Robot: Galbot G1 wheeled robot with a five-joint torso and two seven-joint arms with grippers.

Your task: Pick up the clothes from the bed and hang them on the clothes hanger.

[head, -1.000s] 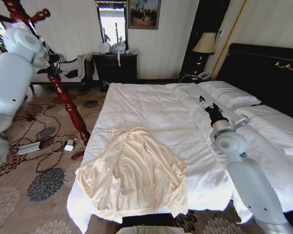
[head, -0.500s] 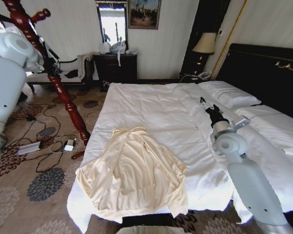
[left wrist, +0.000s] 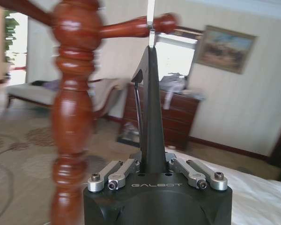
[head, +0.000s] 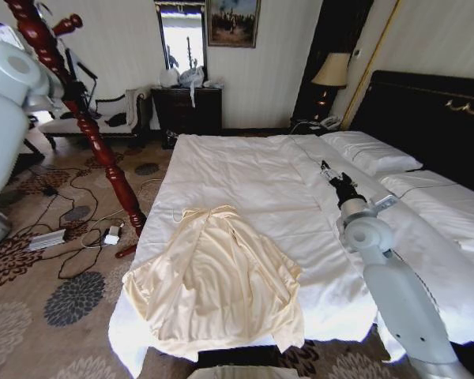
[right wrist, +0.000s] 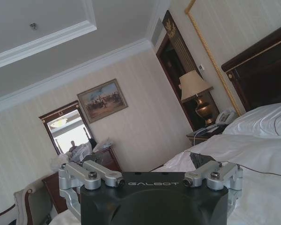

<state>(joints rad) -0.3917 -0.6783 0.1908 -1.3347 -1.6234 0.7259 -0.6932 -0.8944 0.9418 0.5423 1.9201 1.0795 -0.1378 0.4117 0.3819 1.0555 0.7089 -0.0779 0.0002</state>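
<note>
left jaws [left wrist: 157, 171] clamp the clothes hanger [left wrist: 150, 117] upright by the wooden coat stand [left wrist: 72, 112]; right jaws [head: 329, 171], seemingly apart, hang above the bed [head: 245, 170]; clothes [head: 217, 276] lie spread, untouched.

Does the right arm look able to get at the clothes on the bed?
Probably yes: the right gripper hangs over bare duvet, and nothing lies between it and the clothes spread on the bed.

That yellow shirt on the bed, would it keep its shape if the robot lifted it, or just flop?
Probably flop: the shirt lies flat, thin and wrinkled on the bed, so it would likely sag from wherever it is pinched. Its sheen suggests a silky cloth that may slip. One edge already droops over the bed's foot, so a push might bunch it.
</note>
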